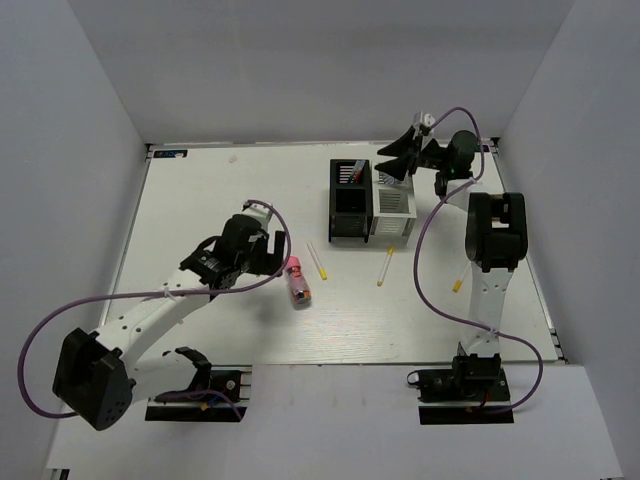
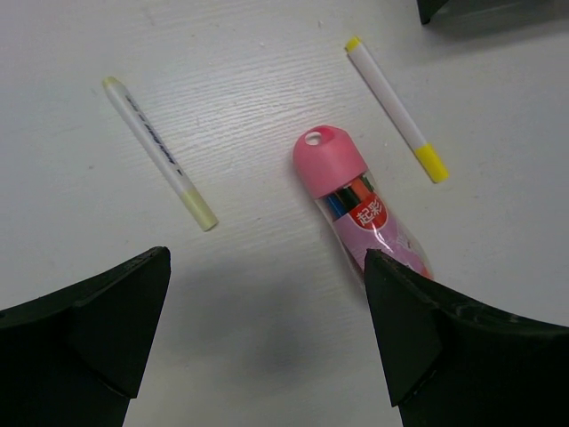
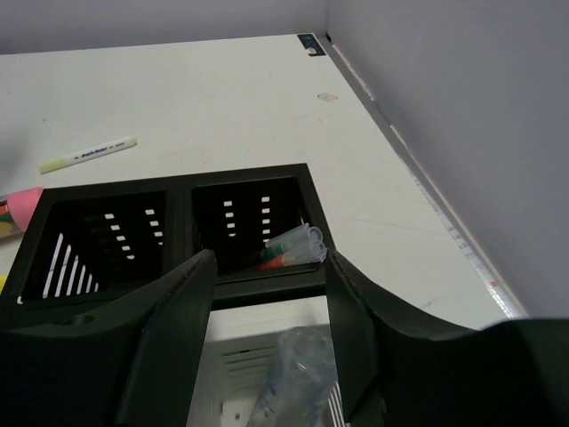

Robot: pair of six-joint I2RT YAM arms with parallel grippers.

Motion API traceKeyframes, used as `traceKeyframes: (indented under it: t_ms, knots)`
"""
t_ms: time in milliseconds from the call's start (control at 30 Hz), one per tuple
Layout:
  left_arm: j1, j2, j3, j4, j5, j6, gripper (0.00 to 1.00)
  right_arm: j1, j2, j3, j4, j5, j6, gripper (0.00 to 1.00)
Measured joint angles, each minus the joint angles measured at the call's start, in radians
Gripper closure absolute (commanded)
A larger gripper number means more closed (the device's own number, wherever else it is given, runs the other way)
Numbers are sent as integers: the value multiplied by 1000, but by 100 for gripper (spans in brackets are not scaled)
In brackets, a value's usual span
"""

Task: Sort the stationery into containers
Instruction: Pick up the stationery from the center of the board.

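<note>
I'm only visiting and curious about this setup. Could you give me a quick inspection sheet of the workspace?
Surface: white table, looks clean.
Job's things: pink-capped tube and four white-and-yellow pens lie loose. The black organiser holds a few pens, and the white-grey organiser adjoins it. A blurred clear bottle shows at the white-grey one.
Clutter: nothing seen.
Grippers: left gripper is open beside the tube; right gripper is open over the organisers.
Cables: a purple cable loops along each arm.
Surroundings: plain grey walls on three sides.

Bare table (image 2: 258,71) rings the pink-capped tube (image 2: 342,182) — pens (image 2: 160,153) flank it, apart.
</note>
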Motion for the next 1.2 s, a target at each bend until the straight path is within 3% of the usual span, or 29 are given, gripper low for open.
traceKeyframes:
  t_ms: [167, 267, 300, 333, 367, 433, 533, 567, 700, 933, 1033, 1200]
  knots:
    - [-10, 90, 13, 3, 60, -62, 0, -6, -19, -71, 13, -3, 5, 46]
    - [-18, 163, 43, 6, 90, -118, 0, -16, -106, -178, -6, 18, 3, 68]
    - [-20, 186, 53, 7, 98, -135, 0, -19, -153, -218, -36, 38, -19, 79]
    - [-22, 204, 60, 8, 102, -148, 0, -26, -215, -262, -85, 62, -47, 96]
    - [-23, 230, 69, 8, 105, -172, 0, -34, -291, -297, -154, 94, -93, 100]
    - [-28, 256, 78, 6, 106, -199, 0, -42, -424, -319, -333, 182, -204, 92]
    - [-33, 289, 107, 0, 106, -238, 0, -63, -632, -338, -558, 289, -335, 67]
    - [-35, 301, 120, 0, 106, -251, 0, -70, -696, -351, -618, 312, -369, 64]
    - [-45, 374, 177, 6, 106, -303, 3, -98, -885, -469, -789, 337, -478, 63]
    - [-70, 592, 323, -42, 75, -401, 9, -114, -1102, -786, -984, 342, -521, 61]
    - [-82, 623, 327, -78, 46, -438, 18, -119, -1201, -837, -1022, 334, -533, 60]
    - [-88, 624, 321, -106, 15, -481, 43, -125, -1329, -892, -1044, 301, -541, 60]
